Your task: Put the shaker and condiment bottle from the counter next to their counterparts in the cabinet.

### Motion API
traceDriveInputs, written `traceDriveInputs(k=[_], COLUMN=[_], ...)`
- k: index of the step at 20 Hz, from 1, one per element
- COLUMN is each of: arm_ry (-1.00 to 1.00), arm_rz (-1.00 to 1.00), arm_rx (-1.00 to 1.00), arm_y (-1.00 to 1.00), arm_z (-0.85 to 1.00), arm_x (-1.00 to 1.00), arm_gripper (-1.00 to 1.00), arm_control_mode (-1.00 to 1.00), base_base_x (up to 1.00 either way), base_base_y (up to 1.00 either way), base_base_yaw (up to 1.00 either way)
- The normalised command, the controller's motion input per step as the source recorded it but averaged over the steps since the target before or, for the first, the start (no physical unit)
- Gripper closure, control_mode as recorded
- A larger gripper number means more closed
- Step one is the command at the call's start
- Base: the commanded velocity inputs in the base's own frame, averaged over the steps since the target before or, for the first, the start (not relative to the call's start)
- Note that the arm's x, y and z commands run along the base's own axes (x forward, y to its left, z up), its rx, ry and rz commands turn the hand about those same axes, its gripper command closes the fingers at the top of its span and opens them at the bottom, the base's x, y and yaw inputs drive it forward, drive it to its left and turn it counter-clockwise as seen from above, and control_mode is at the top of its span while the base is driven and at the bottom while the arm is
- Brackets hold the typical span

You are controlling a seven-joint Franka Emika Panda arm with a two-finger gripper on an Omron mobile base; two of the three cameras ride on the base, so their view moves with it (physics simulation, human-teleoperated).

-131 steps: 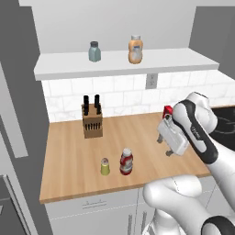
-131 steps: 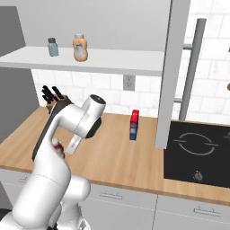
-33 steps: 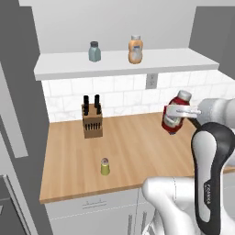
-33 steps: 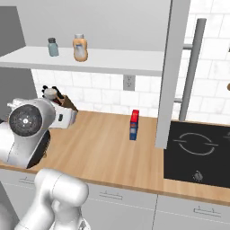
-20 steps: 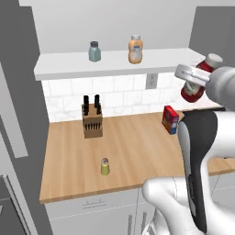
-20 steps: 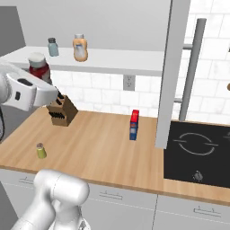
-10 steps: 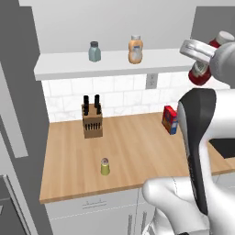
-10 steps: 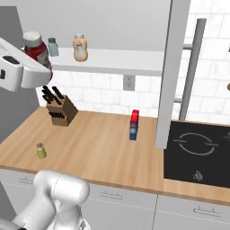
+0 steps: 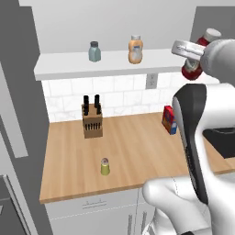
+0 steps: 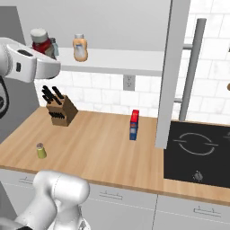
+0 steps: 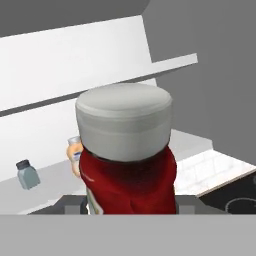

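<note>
Beside the cabinet (image 9: 110,69), condiment bottle (image 9: 198,56) tilts cap-up.

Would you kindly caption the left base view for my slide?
Hand lifts red condiment bottle to shelf height; shaker waits on counter.

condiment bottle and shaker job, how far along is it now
Nothing is placed yet. In hand: the gripper holds the red condiment bottle raised at shelf height, right of the pale orange bottle and blue-grey shaker on the cabinet shelf. Left: set it beside the orange bottle, then fetch the yellow-green shaker from the counter.
</note>
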Motion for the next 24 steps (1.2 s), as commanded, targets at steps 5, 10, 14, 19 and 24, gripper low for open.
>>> traceDriveInputs(k=[5, 10, 14, 19, 24], arm_ry=[0.12, 0.23, 0.00, -0.04, -0.14], arm_rz=[0.00, 0.00, 0.00, 0.11, 0.11], arm_rx=[-0.07, -0.06, -0.03, -0.04, -0.04], arm_y=[-0.01, -0.02, -0.10, -0.16, -0.04], arm_z=[0.04, 0.01, 0.00, -0.31, -0.18], arm_x=[0.40, 0.44, 0.36, 0.42, 0.37], arm_gripper=[1.00, 1.00, 1.00, 1.00, 1.00], arm_control_mode=[-1.00, -1.00, -1.00, -1.00, -1.00], base_base_x=[0.00, 0.00, 0.00, 0.00, 0.00], base_base_y=[0.00, 0.00, 0.00, 0.00, 0.00], base_base_yaw=[0.00, 0.00, 0.00, 0.00, 0.00])
